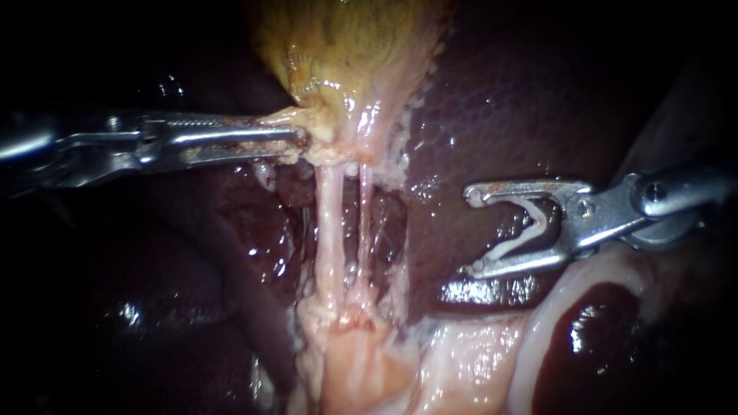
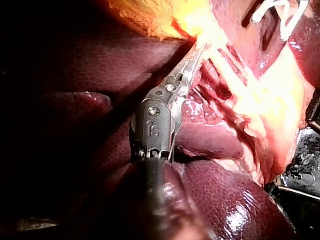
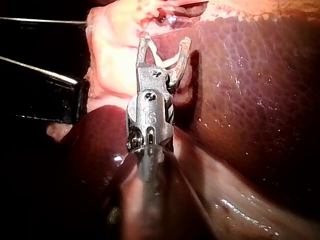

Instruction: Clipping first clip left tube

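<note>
Dark liver (image 1: 523, 107) filled the scene, the yellow gallbladder (image 1: 346, 46) at its far end. The left instrument (image 1: 304, 141) had its pincer clamped on the gallbladder's neck, plainest in its wrist view. The right instrument (image 1: 473, 230) hung well right of the left tube (image 1: 330, 230). Its pincer stood wide, with a white clip (image 1: 523, 238) seated between, as its wrist view showed.

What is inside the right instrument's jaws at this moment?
A white clip, spread open, is held between the right instrument's jaws. No tube lies inside it; the left tube stands apart. Behind shows liver. How the clip seats in the jaw grooves is hidden.
</note>
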Motion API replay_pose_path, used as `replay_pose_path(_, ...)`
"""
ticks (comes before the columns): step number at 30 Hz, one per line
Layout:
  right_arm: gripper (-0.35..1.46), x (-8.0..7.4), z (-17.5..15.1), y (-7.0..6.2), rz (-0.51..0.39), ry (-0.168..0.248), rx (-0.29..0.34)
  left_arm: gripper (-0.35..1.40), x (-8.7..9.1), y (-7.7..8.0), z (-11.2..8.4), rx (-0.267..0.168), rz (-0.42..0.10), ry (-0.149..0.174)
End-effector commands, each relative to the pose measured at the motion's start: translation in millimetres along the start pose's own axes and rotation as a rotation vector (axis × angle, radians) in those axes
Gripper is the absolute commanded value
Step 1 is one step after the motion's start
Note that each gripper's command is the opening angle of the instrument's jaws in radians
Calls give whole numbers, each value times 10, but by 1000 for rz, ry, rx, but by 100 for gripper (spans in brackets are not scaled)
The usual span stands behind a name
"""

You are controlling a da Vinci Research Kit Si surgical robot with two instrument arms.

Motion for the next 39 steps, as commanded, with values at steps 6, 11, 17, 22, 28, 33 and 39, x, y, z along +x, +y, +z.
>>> replay_pose_path(6, 50, 0, 1, 0, 0, 1, 3, -35, 6, 5, -13, -4, -3, -2)
replay_pose_path(11, 50, 1, 2, 0, 0, 2, 6, -35, 23, 17, -36, -11, -11, -5)
replay_pose_path(17, 50, 5, 5, -3, 1, 3, 11, -35, 42, 31, -61, -23, -20, 16)
replay_pose_path(22, 50, 15, 13, -11, 2, 7, 26, -35, 50, 35, -76, -18, -24, 25)
replay_pose_path(28, 50, 33, 43, -29, -4, 11, 53, -35, 48, 32, -77, -16, -24, 25)
replay_pose_path(33, 50, 43, 85, -44, 2, 17, 74, -35, 47, 29, -76, -14, -24, 25)
replay_pose_path(39, 50, 42, 126, -51, 27, 19, 81, -35, 47, 29, -76, -14, -24, 25)
